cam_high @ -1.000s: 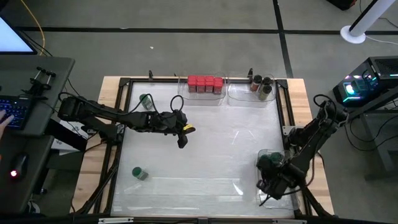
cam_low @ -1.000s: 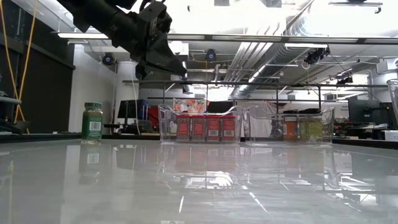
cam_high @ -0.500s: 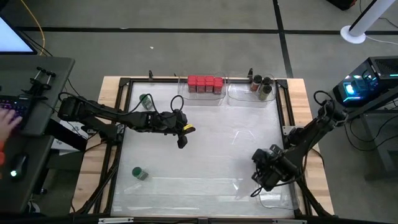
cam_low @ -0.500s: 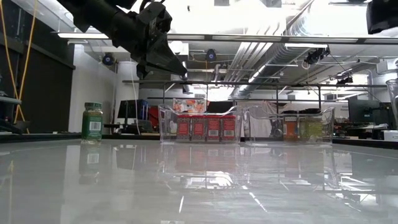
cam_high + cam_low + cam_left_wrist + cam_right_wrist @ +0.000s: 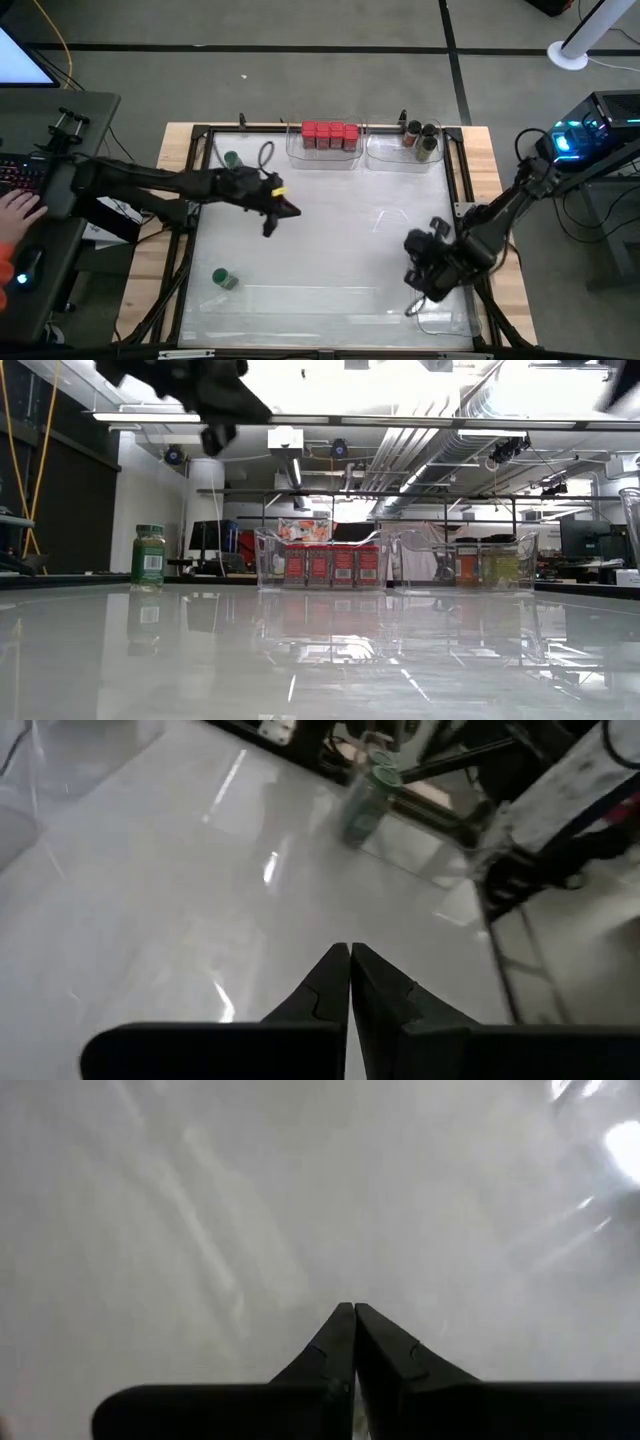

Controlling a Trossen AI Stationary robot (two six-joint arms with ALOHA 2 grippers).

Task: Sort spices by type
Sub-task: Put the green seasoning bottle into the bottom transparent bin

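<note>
While your left gripper (image 5: 268,226) hangs shut and empty above the table (image 5: 330,215), aim it at the green-capped jar (image 5: 231,160) near the front left; open the fingers (image 5: 318,990) wide before descending, and come down square on the cap; a second green jar (image 5: 222,278) stands near the far left corner, red-capped jars (image 5: 330,133) fill one far bin (image 5: 325,160); since a second ago the left arm rose and drew back slightly left, and the right gripper (image 5: 425,270), closed on nothing, left its bin.
</note>
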